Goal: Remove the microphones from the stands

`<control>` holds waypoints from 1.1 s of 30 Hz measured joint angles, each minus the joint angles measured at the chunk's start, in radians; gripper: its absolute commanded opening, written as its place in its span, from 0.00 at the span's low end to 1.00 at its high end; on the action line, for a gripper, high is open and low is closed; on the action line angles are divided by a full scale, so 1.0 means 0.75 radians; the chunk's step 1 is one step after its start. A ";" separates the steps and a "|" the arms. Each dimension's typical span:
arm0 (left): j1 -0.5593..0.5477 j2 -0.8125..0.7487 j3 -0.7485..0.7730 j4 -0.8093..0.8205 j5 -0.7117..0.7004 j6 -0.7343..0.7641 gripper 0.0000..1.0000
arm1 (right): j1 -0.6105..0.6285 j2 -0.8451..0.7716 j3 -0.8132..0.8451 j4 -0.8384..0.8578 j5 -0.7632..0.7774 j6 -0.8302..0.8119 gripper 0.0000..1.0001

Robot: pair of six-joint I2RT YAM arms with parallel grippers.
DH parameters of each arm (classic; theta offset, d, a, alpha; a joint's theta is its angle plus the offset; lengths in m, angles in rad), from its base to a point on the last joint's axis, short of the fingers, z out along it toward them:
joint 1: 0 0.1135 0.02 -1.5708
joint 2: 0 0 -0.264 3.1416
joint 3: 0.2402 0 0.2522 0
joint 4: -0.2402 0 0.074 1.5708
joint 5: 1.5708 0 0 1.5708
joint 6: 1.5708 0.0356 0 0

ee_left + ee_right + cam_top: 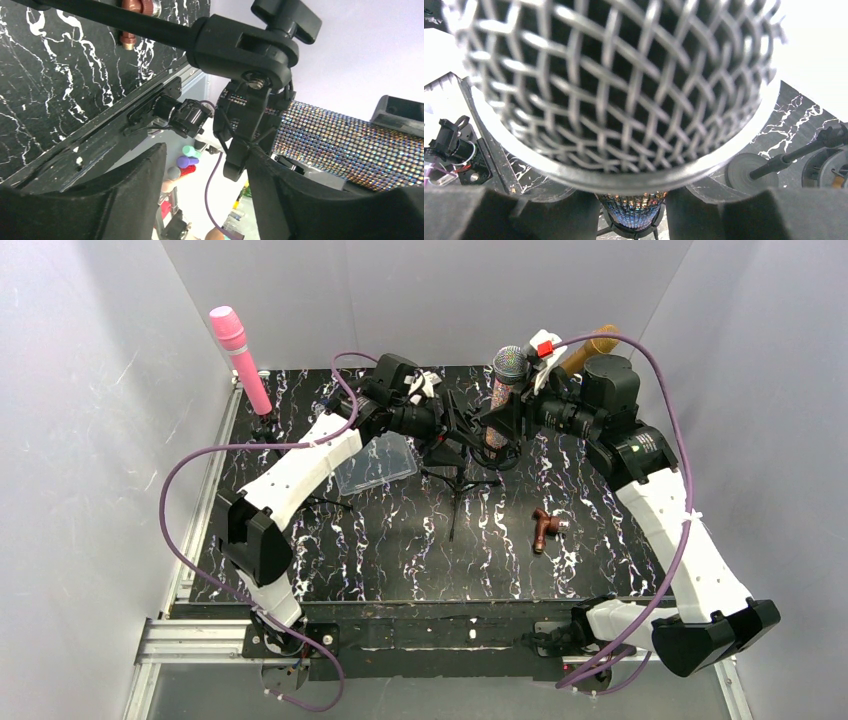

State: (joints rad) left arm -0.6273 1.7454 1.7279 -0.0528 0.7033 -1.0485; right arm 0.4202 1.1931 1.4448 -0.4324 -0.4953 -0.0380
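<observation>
The microphone (508, 368), with a silver mesh head and a glittery body, sits upright in the clip of the black tripod stand (456, 468) at the table's back middle. My right gripper (522, 412) reaches in from the right and is shut on the glittery body just under the head. In the right wrist view the mesh head (614, 90) fills the frame, with the body (631, 207) pinched between the fingers (559, 215). My left gripper (447, 423) is at the stand's clip (250, 115). Its jaws stand apart, and the clip's lower tab touches one finger (300, 200).
A pink microphone (238, 348) stands at the back left corner. A brown one (590, 345) is behind my right arm. A clear plastic box (378, 462) lies left of the stand, and a small brown fitting (545, 528) lies front right. White walls close in three sides.
</observation>
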 measured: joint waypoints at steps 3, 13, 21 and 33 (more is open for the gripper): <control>-0.004 0.005 -0.001 0.035 0.002 -0.036 0.47 | -0.002 0.000 0.000 0.006 0.010 -0.003 0.01; -0.014 0.016 -0.001 0.158 0.061 -0.077 0.00 | -0.003 -0.002 -0.002 0.008 0.018 -0.007 0.01; -0.013 0.015 -0.023 0.186 0.076 -0.074 0.00 | -0.003 -0.004 -0.001 -0.002 0.018 -0.023 0.01; -0.020 -0.024 -0.111 0.238 0.128 -0.069 0.00 | -0.003 0.048 0.139 -0.228 -0.178 -0.302 0.01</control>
State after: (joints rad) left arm -0.6426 1.7271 1.6444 0.1257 0.7994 -1.1000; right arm 0.4183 1.2289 1.5494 -0.6033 -0.6285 -0.2646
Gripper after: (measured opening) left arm 0.139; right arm 0.500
